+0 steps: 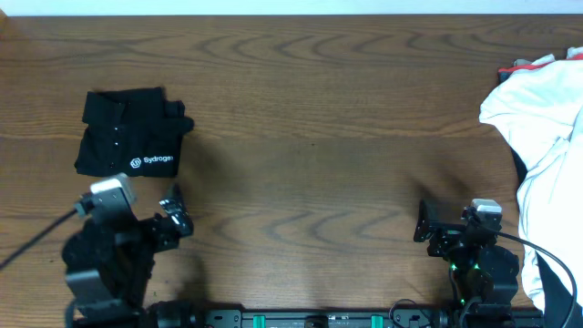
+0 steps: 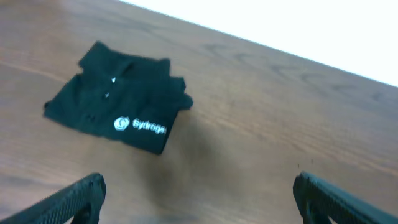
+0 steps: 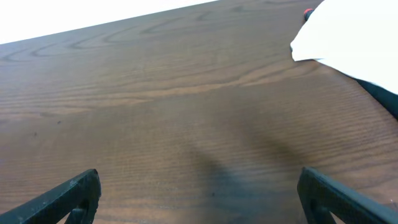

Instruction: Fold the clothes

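The black shirt (image 1: 130,133) lies folded into a small rectangle at the left of the table, collar and buttons up, white logo along its near edge. It also shows in the left wrist view (image 2: 118,107), lying flat ahead of the fingers. My left gripper (image 1: 177,210) is open and empty, near the front edge, a little in front and to the right of the shirt; its fingers are spread wide over bare wood (image 2: 198,194). My right gripper (image 1: 424,223) is open and empty at the front right, its fingers spread over bare wood (image 3: 199,193).
A heap of white cloth (image 1: 545,118) lies at the right edge of the wooden table (image 1: 319,137), with a bit of red at its top; it also shows in the right wrist view (image 3: 354,34). Cables trail from both grippers.
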